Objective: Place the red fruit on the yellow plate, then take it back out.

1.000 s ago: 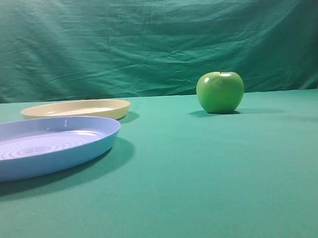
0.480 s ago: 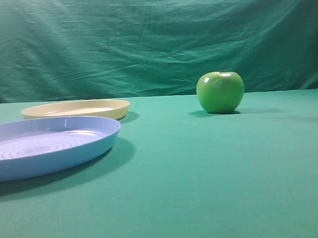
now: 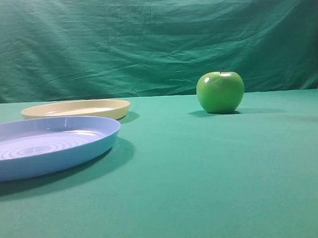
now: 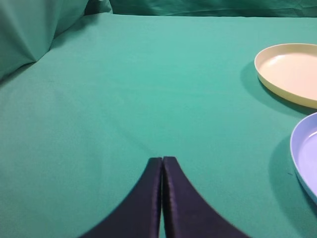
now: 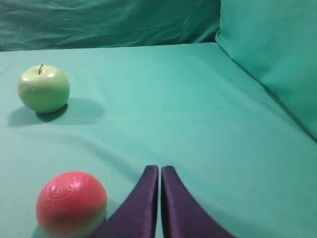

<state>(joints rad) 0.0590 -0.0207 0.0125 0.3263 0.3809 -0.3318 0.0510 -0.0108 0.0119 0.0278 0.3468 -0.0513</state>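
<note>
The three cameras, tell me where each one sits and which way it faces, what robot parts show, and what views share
Exterior high: sits low at the table's near edge, facing the backdrop; shows yellow plate, blue plate, green apple; no robot parts.
Left wrist: on the left arm, looking forward over the left gripper, fingers together; shares both plates with the exterior view.
Right wrist: on the right arm, over the right gripper, shut; shows the red fruit; shares the apple.
</note>
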